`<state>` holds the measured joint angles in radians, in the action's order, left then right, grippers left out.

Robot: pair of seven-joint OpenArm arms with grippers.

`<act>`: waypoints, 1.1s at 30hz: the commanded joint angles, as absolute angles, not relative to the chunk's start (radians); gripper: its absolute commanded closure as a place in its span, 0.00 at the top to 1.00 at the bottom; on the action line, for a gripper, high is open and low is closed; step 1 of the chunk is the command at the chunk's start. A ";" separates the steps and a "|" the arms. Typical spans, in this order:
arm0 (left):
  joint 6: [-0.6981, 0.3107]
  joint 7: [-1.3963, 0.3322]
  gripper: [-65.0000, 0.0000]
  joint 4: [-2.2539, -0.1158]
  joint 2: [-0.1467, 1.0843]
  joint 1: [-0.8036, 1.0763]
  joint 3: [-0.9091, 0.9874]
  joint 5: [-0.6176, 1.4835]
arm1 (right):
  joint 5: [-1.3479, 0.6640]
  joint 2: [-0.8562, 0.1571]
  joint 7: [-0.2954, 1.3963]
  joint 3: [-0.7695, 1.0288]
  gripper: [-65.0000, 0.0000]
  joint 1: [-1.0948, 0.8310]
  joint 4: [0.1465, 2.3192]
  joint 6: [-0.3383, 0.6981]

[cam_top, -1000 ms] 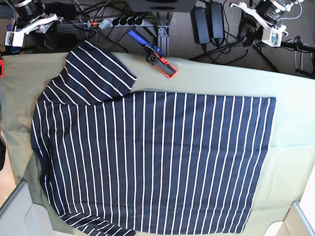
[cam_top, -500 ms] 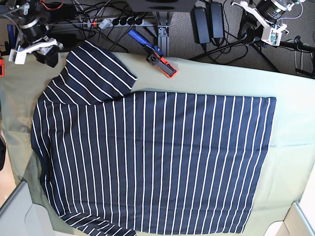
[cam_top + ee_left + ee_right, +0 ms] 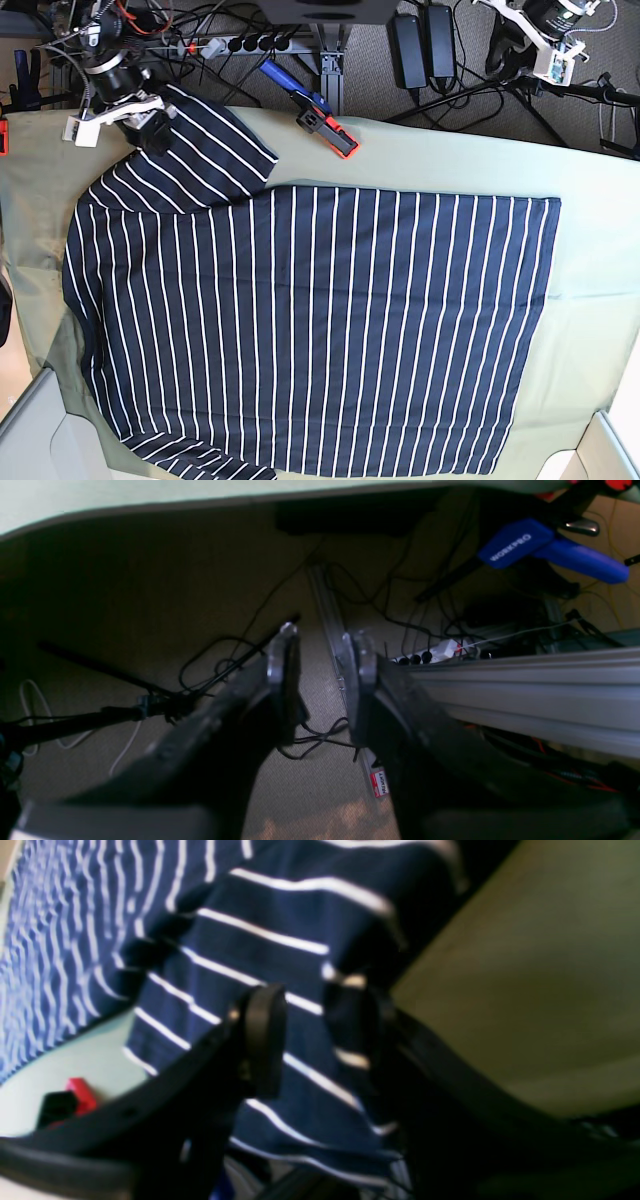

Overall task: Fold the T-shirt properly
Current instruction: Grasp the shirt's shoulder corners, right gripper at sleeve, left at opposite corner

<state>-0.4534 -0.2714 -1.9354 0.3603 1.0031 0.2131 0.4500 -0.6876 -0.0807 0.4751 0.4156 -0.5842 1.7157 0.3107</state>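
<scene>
The T-shirt (image 3: 320,330), dark navy with thin white stripes, lies spread flat on the pale green cloth (image 3: 590,250), with one sleeve (image 3: 205,135) at the back left. My right gripper (image 3: 150,128) is at that sleeve's outer edge. In the right wrist view its jaws (image 3: 312,1035) stand a little apart with the striped sleeve (image 3: 280,915) in and behind the gap. My left gripper (image 3: 508,58) hangs off the table at the back right. In the left wrist view (image 3: 320,652) it is narrowly open and empty above the floor.
A clamp (image 3: 318,115) with blue handles and a red jaw lies at the table's back edge; the handles also show in the left wrist view (image 3: 530,545). A power strip (image 3: 245,45) and cables lie behind the table. Grey bins (image 3: 30,420) stand at the front corners.
My right arm has swung from the back left corner in to the sleeve's edge. The left arm and the T-shirt have stayed where they were.
</scene>
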 commanded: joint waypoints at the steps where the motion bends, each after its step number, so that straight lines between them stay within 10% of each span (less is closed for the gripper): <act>1: -0.468 -0.252 0.29 -1.951 0.366 1.017 0.220 0.460 | -0.683 -0.070 0.498 0.405 0.39 -0.591 1.724 0.311; 8: -0.468 -0.434 0.29 -2.000 0.366 0.977 0.229 0.460 | -0.669 -0.041 0.498 0.397 0.38 -0.590 1.724 0.314; 13: -0.456 -0.453 0.29 -2.066 0.366 0.930 0.352 0.550 | -0.669 -0.041 0.496 0.397 0.00 -0.590 1.724 0.315; 20: -0.395 -0.452 0.31 -2.035 0.416 0.818 0.468 0.616 | -0.601 -0.041 0.493 0.397 0.00 -0.587 1.724 0.322; 26: -0.392 -0.446 0.59 -1.887 0.509 0.693 0.458 0.663 | -0.601 -0.041 0.490 0.397 0.00 -0.588 1.724 0.322; 33: -0.393 -0.472 0.59 -1.663 0.549 0.497 0.395 0.744 | -0.601 -0.041 0.485 0.397 0.00 -0.587 1.724 0.322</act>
<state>-0.3866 -0.4862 -1.6489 0.5343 0.4938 0.3878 0.7345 -0.6159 -0.0383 0.4694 0.3988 -0.5816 1.7176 0.3145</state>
